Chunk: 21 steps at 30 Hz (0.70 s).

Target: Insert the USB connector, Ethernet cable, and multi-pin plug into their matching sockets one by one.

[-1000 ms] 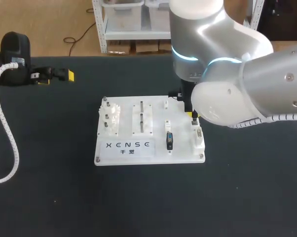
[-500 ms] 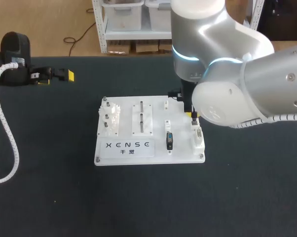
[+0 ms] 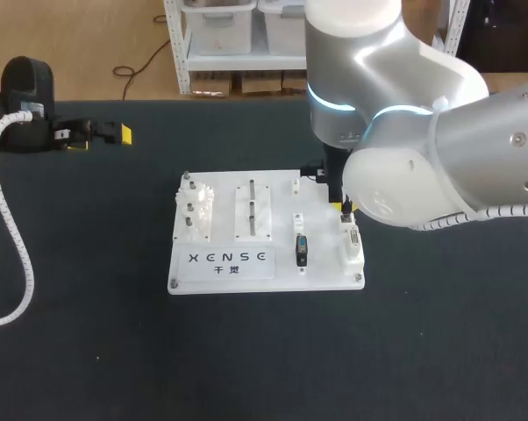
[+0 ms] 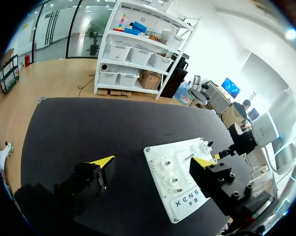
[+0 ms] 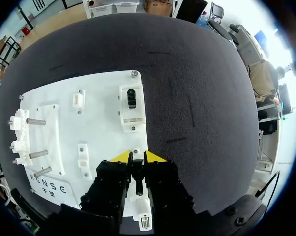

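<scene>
Right wrist view: right pincer [image 5: 137, 158] clenched on one black plug [image 5: 137, 180], left pincer [image 4: 153, 161] released

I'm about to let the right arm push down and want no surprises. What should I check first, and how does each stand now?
1. Right gripper shut on the black plug: ok.
2. Plug above the socket block at the white board's right edge: ok.
3. Plug tip lined up with the socket: cannot tell, fingers hide it.
4. Left gripper open, empty, off the board: ok.

Black table [image 3: 89, 351], white gears [image 3: 196, 209] on metal pegs [image 3: 188, 179], lettered label strip [image 3: 229, 259]
</scene>
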Each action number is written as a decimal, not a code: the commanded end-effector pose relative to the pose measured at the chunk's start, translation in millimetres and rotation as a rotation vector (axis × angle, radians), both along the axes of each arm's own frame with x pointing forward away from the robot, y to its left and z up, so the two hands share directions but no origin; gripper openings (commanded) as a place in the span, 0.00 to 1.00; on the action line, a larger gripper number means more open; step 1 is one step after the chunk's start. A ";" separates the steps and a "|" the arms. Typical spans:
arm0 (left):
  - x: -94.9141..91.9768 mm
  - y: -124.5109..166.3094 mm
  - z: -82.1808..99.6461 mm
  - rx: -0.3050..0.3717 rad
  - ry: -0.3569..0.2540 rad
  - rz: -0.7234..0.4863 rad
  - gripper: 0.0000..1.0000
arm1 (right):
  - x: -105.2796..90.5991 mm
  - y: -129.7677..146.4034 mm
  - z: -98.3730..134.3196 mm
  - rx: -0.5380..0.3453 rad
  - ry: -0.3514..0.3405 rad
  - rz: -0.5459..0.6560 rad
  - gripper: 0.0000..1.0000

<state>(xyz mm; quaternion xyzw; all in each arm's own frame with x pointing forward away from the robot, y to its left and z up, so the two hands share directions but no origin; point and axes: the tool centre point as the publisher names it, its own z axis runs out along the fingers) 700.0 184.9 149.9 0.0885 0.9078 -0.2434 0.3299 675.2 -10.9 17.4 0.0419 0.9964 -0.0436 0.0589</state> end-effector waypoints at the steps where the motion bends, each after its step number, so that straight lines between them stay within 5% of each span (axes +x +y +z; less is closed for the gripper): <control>1: 0.0 0.0 0.0 0.000 0.000 0.000 1.00 | -1.1 -3.8 -4.9 -0.006 0.001 -0.012 0.00; 21: 0.0 0.0 0.0 0.000 0.000 0.000 1.00 | -0.4 -6.0 -20.7 -0.030 0.017 -0.039 0.00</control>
